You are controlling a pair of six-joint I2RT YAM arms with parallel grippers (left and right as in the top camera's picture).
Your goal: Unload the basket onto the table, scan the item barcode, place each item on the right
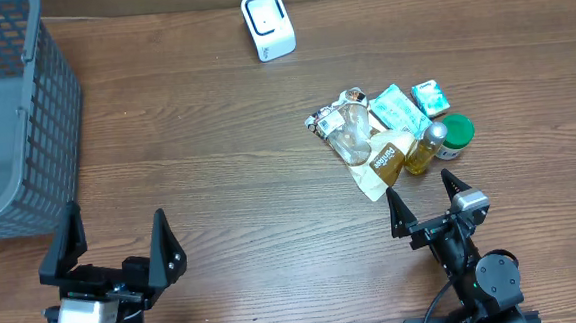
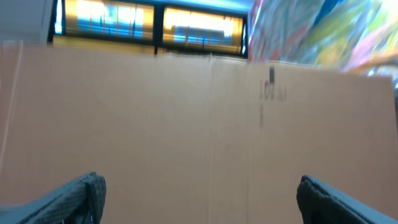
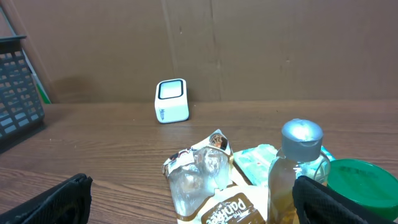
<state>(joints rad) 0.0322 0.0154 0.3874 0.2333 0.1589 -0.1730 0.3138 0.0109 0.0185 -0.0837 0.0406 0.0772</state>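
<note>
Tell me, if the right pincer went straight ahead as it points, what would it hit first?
Probably the brown packet, which lies nearest ahead of the open right pincer. The silver-capped bottle stands just to the packet's right, and the depth between them is hard to judge.

A brown wooden table (image 1: 218, 166) with a dark, streaked grain fills the overhead view, evenly lit with only soft shadows. Along its far edge stands a plain tan cardboard wall (image 3: 280, 50), upright, with vertical seams between its panels. In the left wrist view, above the cardboard's top edge, a row of windows (image 2: 143, 25) in dark frames glows bright yellow-orange. To their right shows a blurred, many-coloured surface (image 2: 323, 31); what it is cannot be told.
</note>
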